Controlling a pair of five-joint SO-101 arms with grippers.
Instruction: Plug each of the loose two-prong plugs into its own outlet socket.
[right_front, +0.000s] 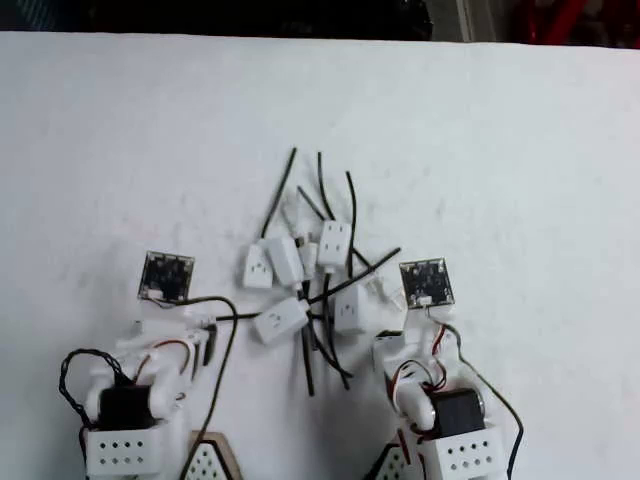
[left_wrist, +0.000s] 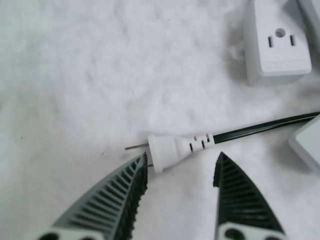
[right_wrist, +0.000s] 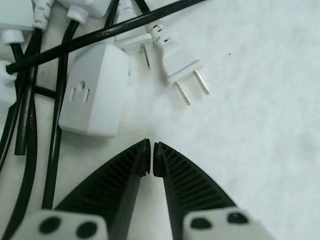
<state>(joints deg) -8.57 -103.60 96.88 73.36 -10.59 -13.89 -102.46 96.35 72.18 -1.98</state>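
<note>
The left tool stands open astride the two-prong plug, lower left of the high view; closing off-centre could skid it across the table. The right tool sits closed, empty.

From where I stand, the tangle of black cords crosses so thickly that I can't trace which cord feeds which socket. Just off the tangle on the left arm's side, the white plug shows 1 prong plainly. The other is mostly tucked behind a fingertip of the left gripper. Nearer the tangle, a corner socket is cut by the picture's edge. On the tangle's right-arm side, a second plug lies half hidden behind an outlet block.
</note>
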